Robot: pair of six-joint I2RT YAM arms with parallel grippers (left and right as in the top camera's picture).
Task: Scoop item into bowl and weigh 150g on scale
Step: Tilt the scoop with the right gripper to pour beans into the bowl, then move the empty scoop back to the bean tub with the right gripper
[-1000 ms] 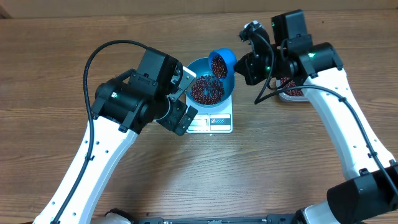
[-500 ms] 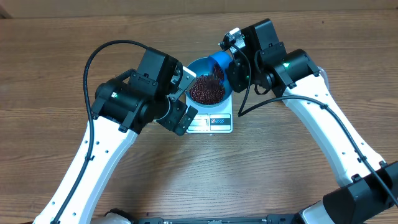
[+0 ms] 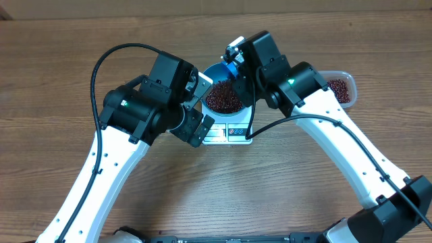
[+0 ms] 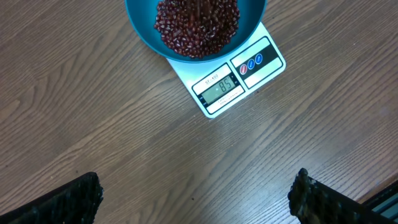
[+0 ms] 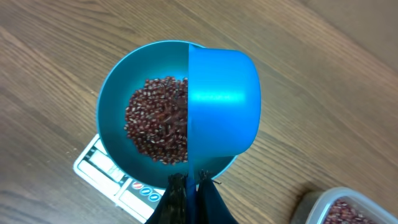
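Beans [image 5: 155, 127] lie heaped in the bowl [image 5: 112, 93], which sits on the scale [image 4: 233, 84] so every pour registers. My right claw [image 5: 189, 186], pressed together on the handle of the scoop [image 5: 224, 102], holds it tipped mouth-down over that scale to empty it. My left claw [image 4: 199, 199] hangs spread wide near the scale, gripping nothing, out of the pour's way. More beans wait in the tub [image 3: 341, 88] to the scale's right.

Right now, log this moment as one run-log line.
right tool: shut on scoop | scoop: tipped over bowl | left tool: open, empty | bowl: on scale, holding beans | tub: holds beans
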